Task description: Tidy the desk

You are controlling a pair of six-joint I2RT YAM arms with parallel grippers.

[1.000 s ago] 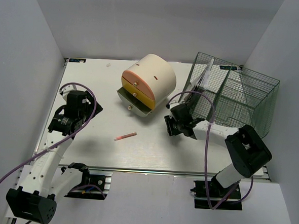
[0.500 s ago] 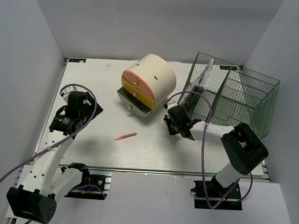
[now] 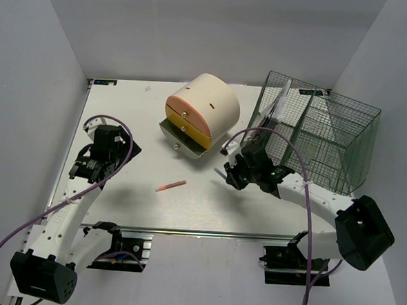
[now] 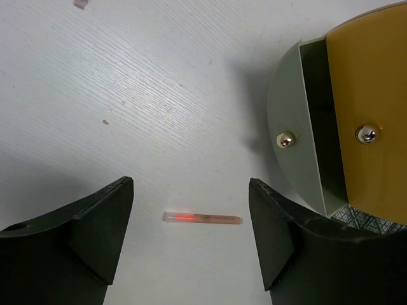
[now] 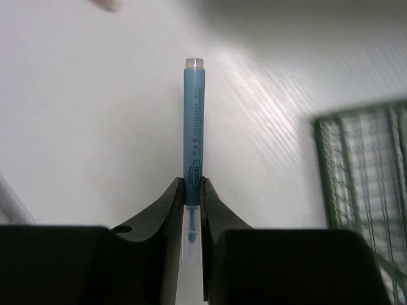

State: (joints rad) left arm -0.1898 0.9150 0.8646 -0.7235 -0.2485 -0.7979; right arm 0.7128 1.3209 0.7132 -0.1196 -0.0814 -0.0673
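The white desk [image 3: 123, 106] holds a red-orange pen [image 3: 170, 186] lying near its middle front. My left gripper [image 3: 112, 147] is open and empty at the left; in its wrist view [image 4: 191, 194] the pen [image 4: 202, 218] lies on the desk between the two spread fingers, below them. My right gripper [image 3: 232, 174] is shut on a blue pen [image 5: 194, 121], which sticks straight out past the fingertips [image 5: 193, 187] above the desk [image 5: 95, 95]. In the top view only the pen's pale tip [image 3: 220, 172] shows.
A cream cylinder container [image 3: 205, 108] with an orange rim lies on its side at the back middle, its grey lower drawer [image 3: 178, 141] pulled open [image 4: 299, 127]. A dark green wire-mesh basket [image 3: 319, 128] stands at the back right [image 5: 362, 165]. A silver rail [image 3: 205, 232] runs along the near edge.
The right arm's elbow has swung out to the right and toward the near edge, and its gripper has shifted slightly, now holding the blue pen. The left arm has barely moved.
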